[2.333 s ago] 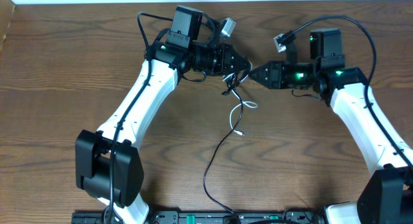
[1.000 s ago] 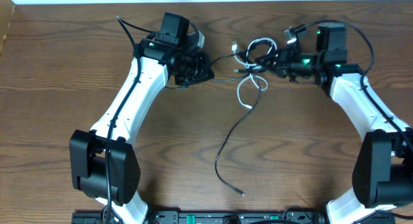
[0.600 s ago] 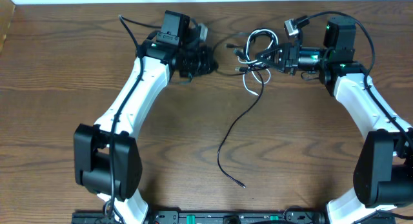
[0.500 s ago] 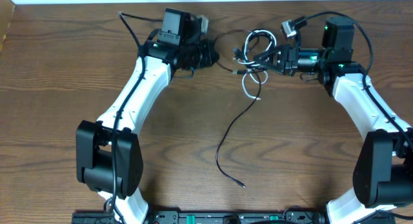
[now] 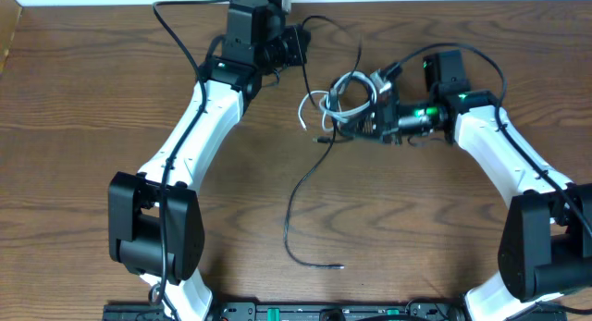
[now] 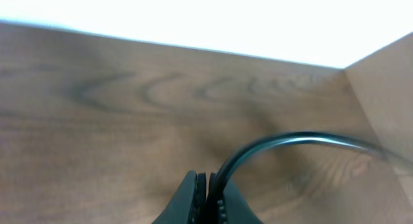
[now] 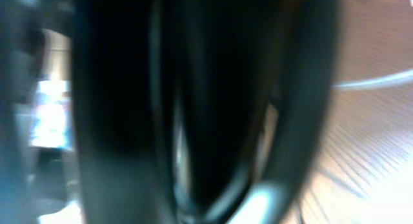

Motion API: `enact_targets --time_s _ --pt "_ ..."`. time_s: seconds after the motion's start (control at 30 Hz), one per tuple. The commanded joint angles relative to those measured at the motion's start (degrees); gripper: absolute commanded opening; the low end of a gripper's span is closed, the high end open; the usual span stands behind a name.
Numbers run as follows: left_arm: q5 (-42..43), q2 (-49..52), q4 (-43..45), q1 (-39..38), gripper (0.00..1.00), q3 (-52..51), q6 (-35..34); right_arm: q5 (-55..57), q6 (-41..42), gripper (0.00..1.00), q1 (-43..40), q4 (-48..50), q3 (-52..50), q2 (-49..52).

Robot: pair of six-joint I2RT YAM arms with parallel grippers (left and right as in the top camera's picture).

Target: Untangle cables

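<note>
Just hauled the black cable (image 6: 277,144) toward the far edge of the table (image 5: 92,117) in clamped left jaws, swung the white cable (image 5: 347,79), pinched in right jaws, leftward; still looped together, untangling unfinished.

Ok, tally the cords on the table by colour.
white cord: 1
black cord: 1
total: 2

Robot lab, wooden table (image 5: 83,127), two arms (image 5: 199,127)
</note>
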Motion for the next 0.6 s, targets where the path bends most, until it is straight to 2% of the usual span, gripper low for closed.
enact_targets --time_s 0.0,0.1,0.23,0.27,0.33,0.4,0.43,0.57 --pt "-2.0 0.4 1.4 3.4 0.07 1.0 -1.2 16.2 -9.3 0.01 1.5 -6.3 0.1 -1.4" --pt "-1.8 0.0 1.4 5.8 0.07 1.5 -2.1 31.6 -8.3 0.01 1.8 -12.8 0.1 -1.4" --pt "-1.7 -1.4 0.0 8.4 0.07 1.5 -2.1 50.8 -1.6 0.01 1.8 -19.0 0.1 -1.4" --pt "-1.7 -1.6 -0.5 8.7 0.07 1.5 -2.1 52.7 -0.9 0.01 1.9 -19.8 0.1 -1.4" --pt "-1.7 -1.9 -3.3 9.1 0.07 1.5 -2.0 54.1 -0.6 0.01 2.1 -20.7 0.1 -1.4" --pt "-1.8 -1.9 -10.6 8.9 0.08 1.5 -1.7 53.5 -0.6 0.01 2.4 -20.4 0.1 -1.4" --pt "-1.8 -1.9 -16.8 8.3 0.07 1.5 0.3 52.6 -0.6 0.01 2.4 -20.0 0.1 -1.4" --pt "-1.7 -1.9 -26.3 6.6 0.07 1.5 5.4 46.3 -0.6 0.01 2.4 -17.5 0.1 -1.4"
